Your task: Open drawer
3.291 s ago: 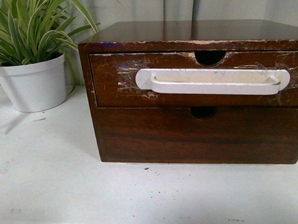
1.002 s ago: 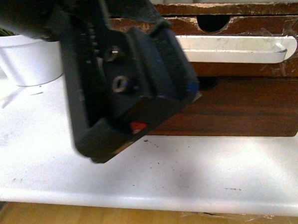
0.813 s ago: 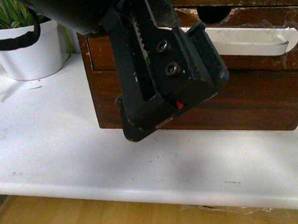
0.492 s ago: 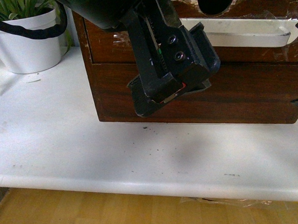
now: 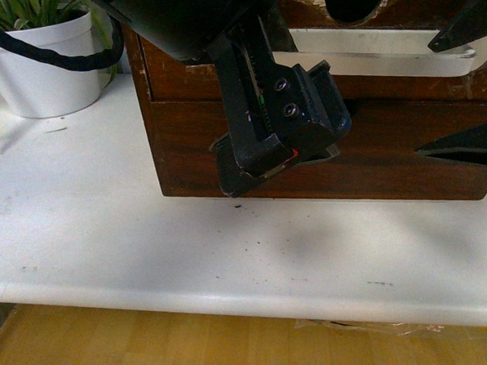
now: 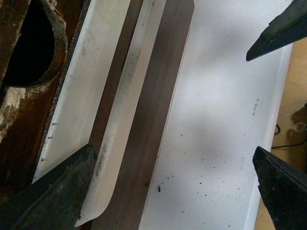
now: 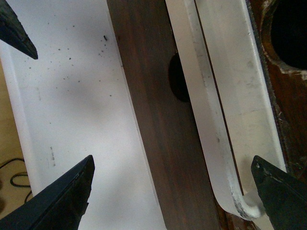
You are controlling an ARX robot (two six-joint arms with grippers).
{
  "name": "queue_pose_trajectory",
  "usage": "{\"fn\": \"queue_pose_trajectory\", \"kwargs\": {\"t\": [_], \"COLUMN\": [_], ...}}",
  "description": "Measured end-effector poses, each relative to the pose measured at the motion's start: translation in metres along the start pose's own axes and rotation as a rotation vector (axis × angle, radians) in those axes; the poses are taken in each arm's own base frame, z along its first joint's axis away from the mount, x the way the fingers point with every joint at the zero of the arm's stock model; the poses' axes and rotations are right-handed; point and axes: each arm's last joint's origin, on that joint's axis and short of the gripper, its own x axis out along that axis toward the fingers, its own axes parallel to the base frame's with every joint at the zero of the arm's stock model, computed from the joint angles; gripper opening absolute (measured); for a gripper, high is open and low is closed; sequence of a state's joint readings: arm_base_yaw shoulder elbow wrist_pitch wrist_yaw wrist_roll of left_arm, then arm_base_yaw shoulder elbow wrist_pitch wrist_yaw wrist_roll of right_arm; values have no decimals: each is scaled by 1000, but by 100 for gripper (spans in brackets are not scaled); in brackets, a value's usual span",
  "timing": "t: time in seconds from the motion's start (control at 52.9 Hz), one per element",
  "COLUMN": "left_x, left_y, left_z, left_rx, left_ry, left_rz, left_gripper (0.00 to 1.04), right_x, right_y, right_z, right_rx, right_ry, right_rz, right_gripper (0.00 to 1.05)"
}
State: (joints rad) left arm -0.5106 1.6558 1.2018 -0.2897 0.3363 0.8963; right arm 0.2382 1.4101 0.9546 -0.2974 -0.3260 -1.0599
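The drawer [image 5: 172, 70] is the upper of two dark wooden fronts, one above the other, which stand on the white surface [image 5: 108, 239]. Its scratched front carries a long white handle [image 5: 384, 56], and a half-round notch [image 5: 357, 6] is cut in its top edge. Under it is the plain lower front [image 5: 389, 162]. The drawer seems to be shut, but the left arm hides much of it in the front view, so I am not sure.

The left gripper [image 6: 168, 191] is before the left part of the handle. Its fingers [image 6: 53, 201] are spread wide. In the left wrist view one finger lies over the left end of the handle, on the side of the notch. The other finger is over the white surface, so the end of the handle is between them.

The right gripper [image 5: 425, 99] comes in at the right edge of the front view. Its fingers [image 5: 470, 144] are also wide apart and hold nothing. One is above the right end of the handle and one is at the height of the lower front.

A white pot [image 5: 42, 70] with a green plant [image 5: 14, 10] stands on the surface to the left of the drawer. A black cable [image 5: 57, 57] hangs in front of the pot.
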Motion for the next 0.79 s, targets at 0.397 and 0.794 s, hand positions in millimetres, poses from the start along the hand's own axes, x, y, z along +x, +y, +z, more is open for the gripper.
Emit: {"fn": "queue_pose_trajectory", "kwargs": {"t": [0.397, 0.794], "left_x": [1, -19], "left_y": [-2, -24], "left_z": [0, 3], "left_rx": [27, 137], "left_ry": [16, 76], "left_rz": [-36, -152], "left_gripper": [98, 99], "right_x": [4, -17], "right_y": [3, 19], "right_z": [0, 0], "right_rx": [-14, -96], "right_ry": [30, 25], "right_rz": [86, 200], "right_gripper": [96, 96]}}
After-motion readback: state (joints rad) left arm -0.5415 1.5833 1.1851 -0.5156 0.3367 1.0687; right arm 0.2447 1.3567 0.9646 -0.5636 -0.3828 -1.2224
